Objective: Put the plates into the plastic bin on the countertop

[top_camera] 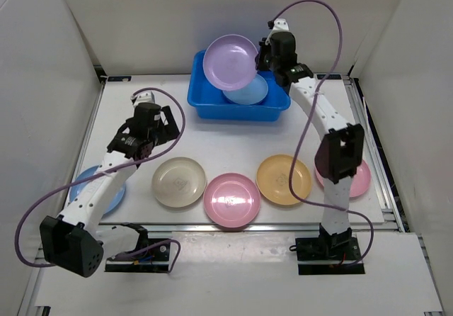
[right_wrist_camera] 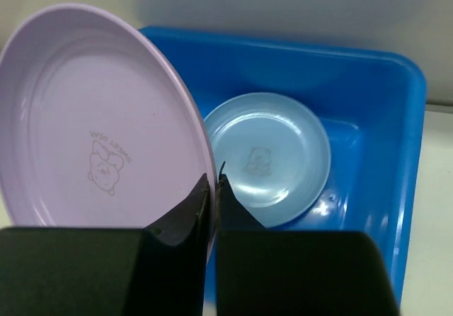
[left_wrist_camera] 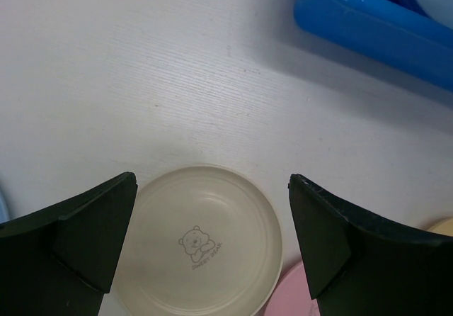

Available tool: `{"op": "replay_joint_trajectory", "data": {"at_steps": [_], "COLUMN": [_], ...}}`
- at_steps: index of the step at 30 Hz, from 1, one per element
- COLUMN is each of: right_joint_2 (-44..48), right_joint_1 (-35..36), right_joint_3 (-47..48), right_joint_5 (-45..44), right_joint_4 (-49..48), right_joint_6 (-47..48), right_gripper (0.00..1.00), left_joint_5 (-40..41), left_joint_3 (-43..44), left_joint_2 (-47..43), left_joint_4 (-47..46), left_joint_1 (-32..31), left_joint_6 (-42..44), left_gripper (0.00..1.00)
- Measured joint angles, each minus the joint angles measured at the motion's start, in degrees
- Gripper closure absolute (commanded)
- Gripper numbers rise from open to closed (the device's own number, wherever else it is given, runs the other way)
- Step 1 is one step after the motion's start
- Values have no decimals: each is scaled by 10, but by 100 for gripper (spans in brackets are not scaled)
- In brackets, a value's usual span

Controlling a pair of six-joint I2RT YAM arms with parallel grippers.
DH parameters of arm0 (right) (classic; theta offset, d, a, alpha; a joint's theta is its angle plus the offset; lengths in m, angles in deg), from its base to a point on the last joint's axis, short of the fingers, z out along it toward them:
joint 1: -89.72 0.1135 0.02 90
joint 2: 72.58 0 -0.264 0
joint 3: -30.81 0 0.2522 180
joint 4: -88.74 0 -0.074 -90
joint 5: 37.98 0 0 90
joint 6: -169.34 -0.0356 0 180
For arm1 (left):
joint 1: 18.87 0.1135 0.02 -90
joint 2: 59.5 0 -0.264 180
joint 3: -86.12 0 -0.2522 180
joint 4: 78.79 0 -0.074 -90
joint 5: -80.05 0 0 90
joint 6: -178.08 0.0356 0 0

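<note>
My right gripper is shut on the rim of a purple plate and holds it tilted above the blue plastic bin; the wrist view shows the purple plate and the gripper over the bin. A light blue plate lies in the bin, also seen in the right wrist view. My left gripper is open and empty above the beige plate, which lies between its fingers in the left wrist view. Pink, orange-yellow, another pink and blue plates lie on the countertop.
White walls enclose the countertop. The bin's corner shows at the top right of the left wrist view. Purple cables loop off both arms.
</note>
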Motion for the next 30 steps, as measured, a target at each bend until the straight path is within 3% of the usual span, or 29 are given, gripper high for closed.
{"op": "replay_joint_trajectory", "data": {"at_steps": [4, 9, 18, 24, 25, 30], "right_joint_2": [-132, -230, -262, -271, -276, -310], "right_joint_1": [-19, -32, -57, -76, -77, -77], "right_joint_3": [123, 164, 160, 161, 161, 173], "right_joint_5": [-31, -57, -69, -73, -76, -79], "right_joint_4": [22, 28, 41, 34, 33, 31], "right_joint_6": [-10, -16, -50, -69, -74, -94], "right_gripper": [100, 100, 100, 95, 94, 69], "left_joint_5": [-10, -36, -71, -87, -89, -101], "left_joint_3": [2, 10, 13, 5, 0, -37], "left_joint_2": [17, 47, 90, 89, 89, 82], "left_joint_4": [-1, -2, 10, 37, 42, 75], "left_joint_1": [4, 29, 83, 107, 110, 115], "left_joint_6": [2, 3, 2, -14, -18, -42], "left_gripper": [1, 1, 1, 1, 1, 1]}}
